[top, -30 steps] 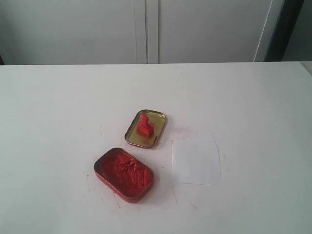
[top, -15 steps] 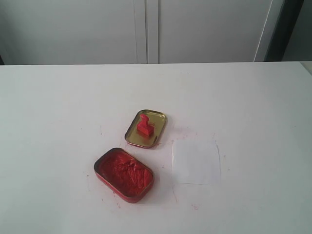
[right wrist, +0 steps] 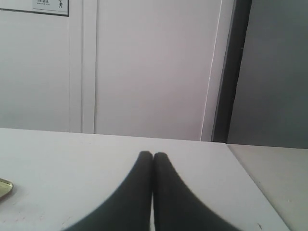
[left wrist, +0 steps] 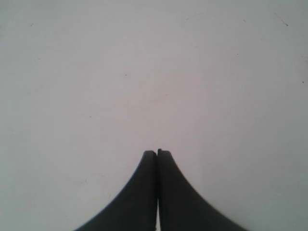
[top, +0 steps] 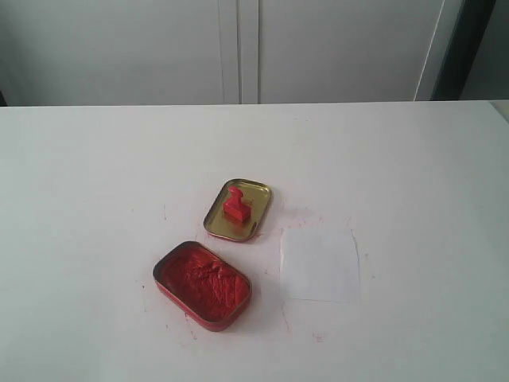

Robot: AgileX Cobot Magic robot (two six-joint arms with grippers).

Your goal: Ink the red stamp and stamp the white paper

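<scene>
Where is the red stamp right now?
In the exterior view the red stamp stands inside the gold tin lid, just beyond the open ink tin and left of the white paper.

Only a sliver of the gold lid shows in the right wrist view, cut by the picture's edge; the wall sign there is cropped, its print too small to read. The red stamp hides its printing face against the lid. At four o'clock from it, the white paper has faint edges.

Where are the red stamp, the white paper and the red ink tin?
red stamp [top: 237,209], exterior view, block base.
white paper [top: 320,264], exterior view, sheet's middle.
red ink tin [top: 202,284], exterior view, paste surface.
</scene>
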